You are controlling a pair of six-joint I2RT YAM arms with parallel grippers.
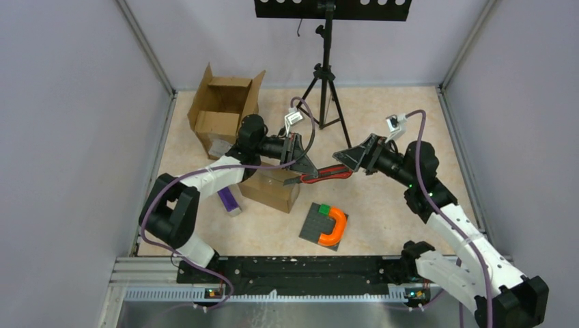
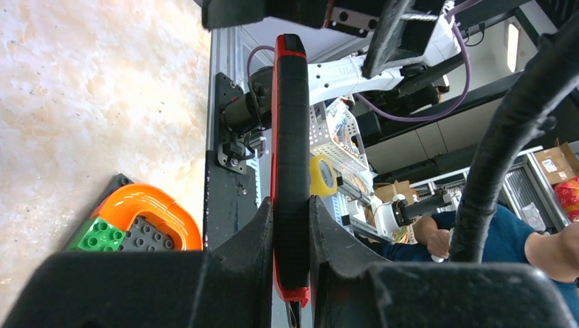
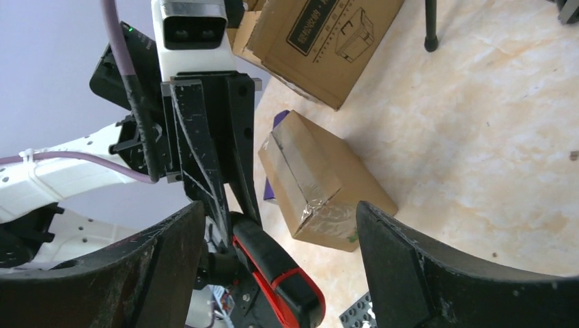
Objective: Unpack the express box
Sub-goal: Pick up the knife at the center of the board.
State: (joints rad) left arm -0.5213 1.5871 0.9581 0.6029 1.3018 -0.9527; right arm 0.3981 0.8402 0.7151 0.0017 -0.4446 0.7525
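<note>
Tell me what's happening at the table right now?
The left gripper is clamped on a red-and-black cutter, held above the table. The right gripper is open, its fingers either side of the cutter's far end without gripping it. The taped box lies below, still sealed.

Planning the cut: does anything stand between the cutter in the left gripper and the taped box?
Nothing visible: the left gripper holds the cutter close by the taped box; the open right gripper straddles its far end.
</note>
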